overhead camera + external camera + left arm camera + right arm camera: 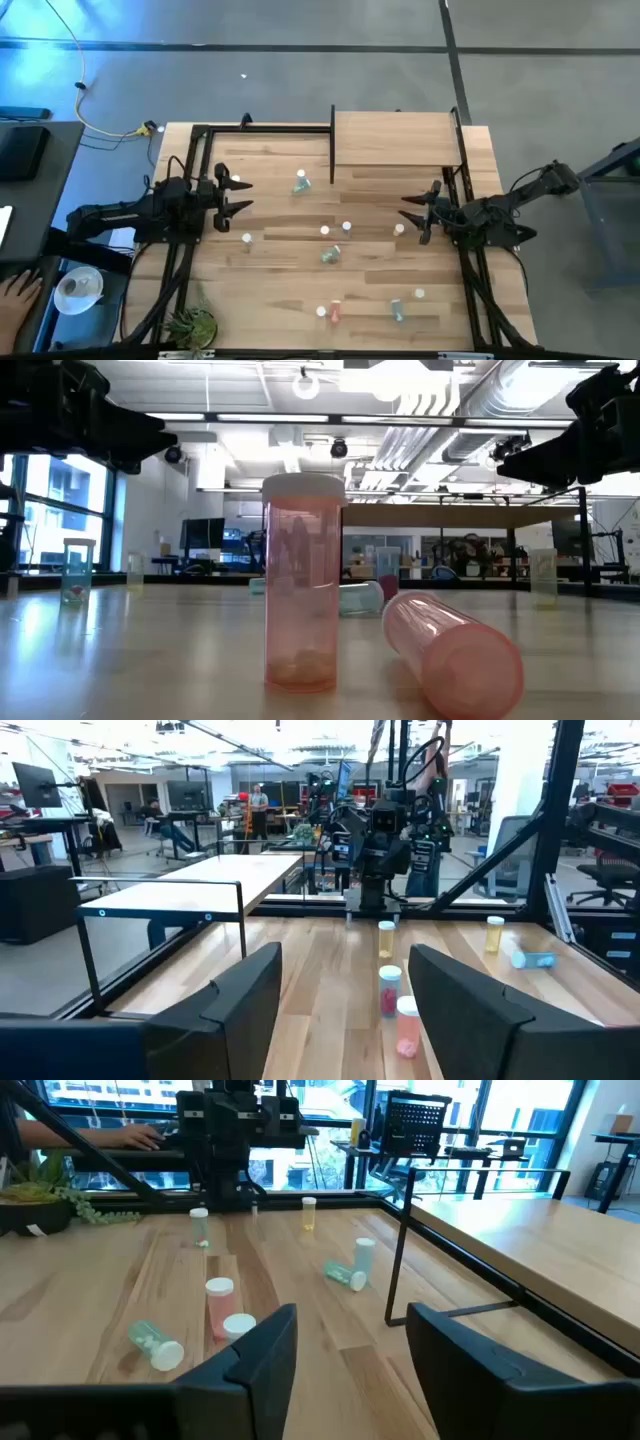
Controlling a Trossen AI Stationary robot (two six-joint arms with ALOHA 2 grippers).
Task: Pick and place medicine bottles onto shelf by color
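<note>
Both your pincers hang spread and empty over the worktop (270, 300), left pincer (236, 196) at its left edge, right pincer (418, 213) just in front of the shelf (395, 138), which holds nothing yet, while the medicine bottles (324, 231) sit scattered between them, some upright and some tipped. Watch out: those bottles look tiny and light, so a low, wide approach could knock an upright pink bottle (303, 585) over or send the lying pink bottle (455, 652) rolling away
</note>
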